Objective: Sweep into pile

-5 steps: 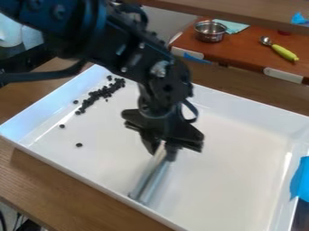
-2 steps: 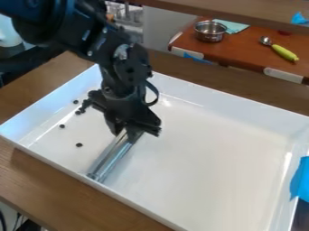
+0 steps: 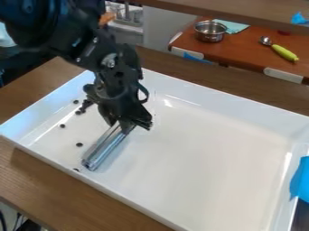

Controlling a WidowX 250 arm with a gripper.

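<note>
Gripper (image 3: pixel 125 127), black and hard-edged, had its two fingers closed on the upper end of a metal bar (image 3: pixel 104 148), and what a shine on that one! Long, straight and ridged lengthwise, the bar slanted down toward the near long edge of the tray (image 3: pixel 211 171), its lower end close to the wall. Just beside the gripper, on the side of the tray's short left edge, sat a tight clump of dark pellets (image 3: pixel 86 106), little rounded nubs, partly hidden by the arm (image 3: pixel 109 54). And the stragglers! Two lay just past the clump, two more well apart toward the left corner, and one near the bar's lower end, at the foot of the near wall. The tray itself was glossy, smooth and white, a rectangle with sloping sides, blue tape (image 3: pixel 300 179) crinkled over its right edge. Under it ran the brown wood-grained tabletop (image 3: pixel 36 173). Beyond, on a reddish-brown surface (image 3: pixel 241 47), stood a round, shiny metal pot (image 3: pixel 210 31) beside a pale green cloth (image 3: pixel 234 27), with a yellow-green-handled metal scoop (image 3: pixel 282 52) to the right.
</note>
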